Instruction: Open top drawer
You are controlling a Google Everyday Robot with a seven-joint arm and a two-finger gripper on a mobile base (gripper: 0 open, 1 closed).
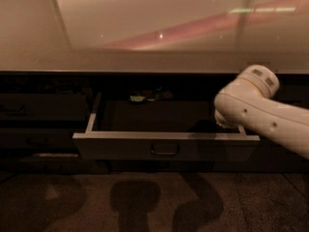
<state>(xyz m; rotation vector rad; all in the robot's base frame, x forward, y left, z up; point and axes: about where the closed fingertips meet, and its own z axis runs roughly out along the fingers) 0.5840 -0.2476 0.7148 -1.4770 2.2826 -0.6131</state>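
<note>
top drawer (120, 149) sits pulled well out from under the table (145, 59), pale rails and floor exposed, so the task looks essentially done. loop handle (164, 149) at front centre is free, nothing on it. small greenish items (145, 96) sit at the drawer's back edge. claw (223, 122) is over the drawer's right front corner, above the rail and behind the front; the white arm (260, 110) hides it, so I can't tell wide or narrow. Still moving, clear of the handle. Drawer fronts (43, 105) left of it are flush.
</note>
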